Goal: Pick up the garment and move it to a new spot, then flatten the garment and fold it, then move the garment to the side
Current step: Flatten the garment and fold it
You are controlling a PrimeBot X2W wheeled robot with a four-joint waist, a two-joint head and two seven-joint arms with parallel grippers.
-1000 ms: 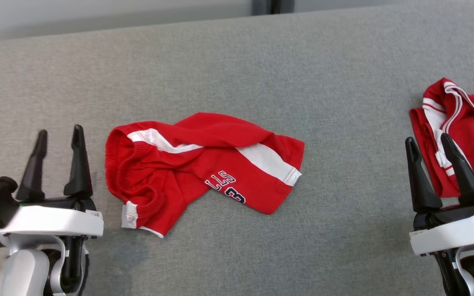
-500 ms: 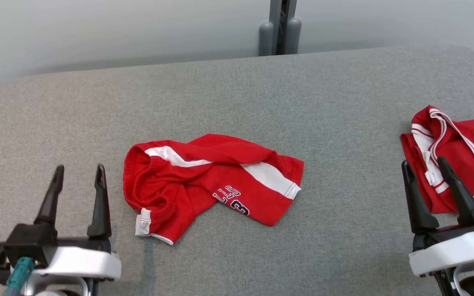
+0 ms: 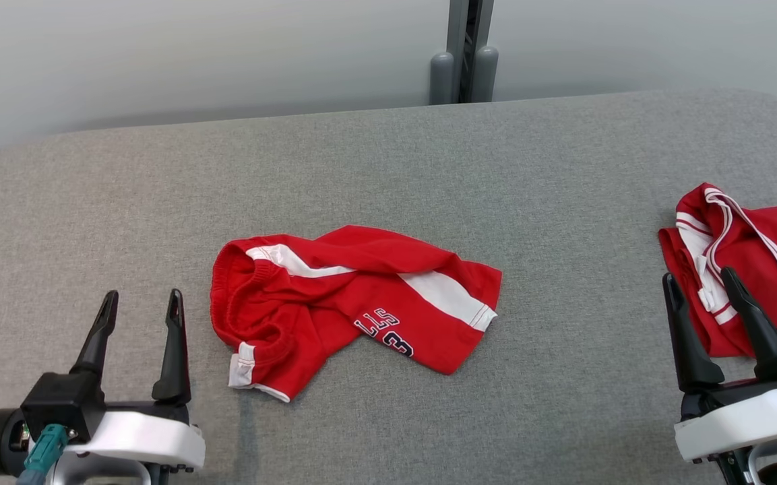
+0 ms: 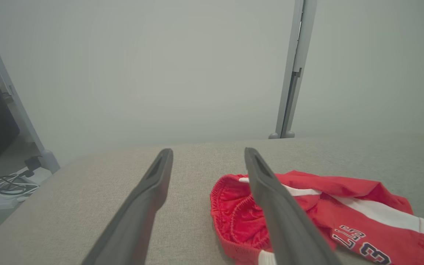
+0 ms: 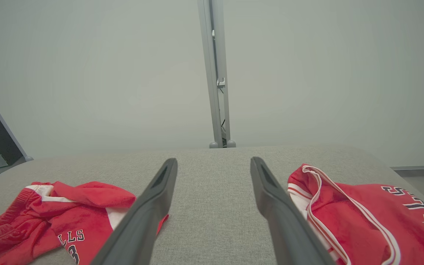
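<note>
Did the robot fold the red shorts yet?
Not yet. Nothing looks done: the red shorts lie crumpled in the middle of the grey surface. Nothing is in hand: the left fingers and right fingers stand open and empty, off the shorts. Left to do: pick them up, move them, flatten, fold, slide aside.

2 red garments (image 3: 334, 303) (image 3: 765, 269), 2 pincers (image 3: 143, 294) (image 3: 697, 273)

1. Crumpled red shorts (image 3: 354, 306) lie mid grey surface (image 3: 388, 168).
2. The left gripper (image 3: 143, 296) stands beside them, fingers spread, empty.
3. The right gripper (image 3: 698, 275), likewise spread, stands before a second red garment (image 3: 765, 263), possibly a jersey.
</note>
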